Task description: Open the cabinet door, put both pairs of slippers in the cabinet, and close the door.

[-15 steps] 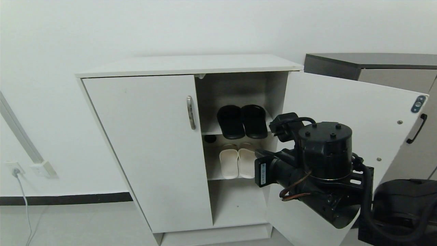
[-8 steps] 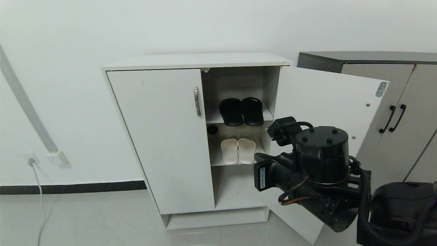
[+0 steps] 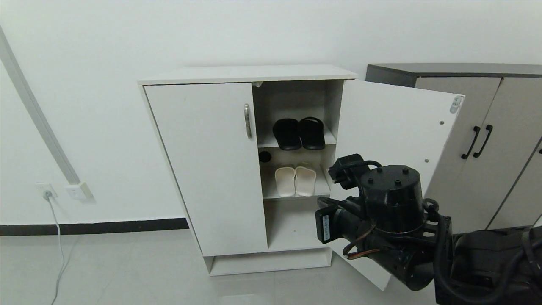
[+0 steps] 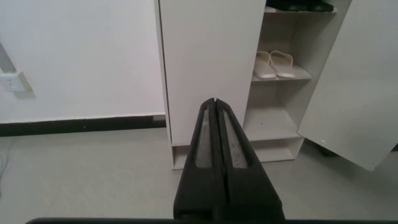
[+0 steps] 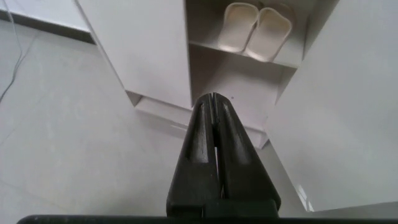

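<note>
Both pairs are already in the cabinet. The black slippers sit on the upper shelf and the white slippers on the shelf below, all ahead of my claws and higher than them. I judge that closing is the only step left.

My right claw is clenched on nothing, pointing at the cabinet's foot. The open door stands just beside it on its outer side, swung wide, with its inner face towards me. My left claw is also clenched and empty, aimed at the closed door.

To close it well, I would use the right claw, since it is the nearer one. I would carry it round the door's free edge to the hidden outer face. I cannot see the handle from here, so a flat push is the safer choice.

I would keep the claw clenched and press near the free edge, far from the hinges. The push should follow the door's arc inward rather than go straight. Near the end I would slow down so the panel meets the frame softly. The slipper toes look clear of the opening, so nothing should catch.
</note>
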{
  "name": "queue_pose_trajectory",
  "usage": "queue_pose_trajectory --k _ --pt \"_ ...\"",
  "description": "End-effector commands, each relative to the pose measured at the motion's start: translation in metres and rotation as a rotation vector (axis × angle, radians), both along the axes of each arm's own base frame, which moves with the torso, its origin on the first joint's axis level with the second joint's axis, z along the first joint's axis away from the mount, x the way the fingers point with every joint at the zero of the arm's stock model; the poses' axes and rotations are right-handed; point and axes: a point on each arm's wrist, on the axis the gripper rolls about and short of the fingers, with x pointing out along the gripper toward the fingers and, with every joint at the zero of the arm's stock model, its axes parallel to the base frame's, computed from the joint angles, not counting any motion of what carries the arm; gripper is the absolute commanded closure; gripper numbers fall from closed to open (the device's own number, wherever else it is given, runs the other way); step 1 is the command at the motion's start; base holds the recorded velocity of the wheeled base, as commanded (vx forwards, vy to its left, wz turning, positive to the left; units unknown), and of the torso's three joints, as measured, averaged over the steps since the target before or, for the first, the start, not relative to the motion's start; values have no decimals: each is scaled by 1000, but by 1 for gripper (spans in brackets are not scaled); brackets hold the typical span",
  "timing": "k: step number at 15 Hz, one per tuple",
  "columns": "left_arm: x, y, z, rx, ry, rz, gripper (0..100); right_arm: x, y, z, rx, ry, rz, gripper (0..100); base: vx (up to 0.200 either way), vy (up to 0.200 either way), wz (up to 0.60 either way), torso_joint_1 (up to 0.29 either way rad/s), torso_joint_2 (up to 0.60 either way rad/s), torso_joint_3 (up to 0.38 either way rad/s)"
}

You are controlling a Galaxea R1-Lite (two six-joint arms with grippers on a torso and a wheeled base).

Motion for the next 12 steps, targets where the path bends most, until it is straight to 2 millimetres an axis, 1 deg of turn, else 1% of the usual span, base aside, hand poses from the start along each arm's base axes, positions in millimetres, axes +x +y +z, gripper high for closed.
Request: queue_pose_trajectory --k 1,10,11,12 --pt "0 0 0 -1 0 0 100 1 1 -2 -6 5 0 100 0 0 0 0 0 0" --pt "0 0 0 -1 0 0 100 1 1 -5 -15 9 -1 100 0 0 0 0 0 0" --pt "0 0 0 -1 0 0 100 2 1 -5 -24 5 0 100 0 0 0 12 -110 -66" --pt "0 0 0 -1 0 0 100 1 1 -5 -24 5 0 100 0 0 0 22 -256 -251"
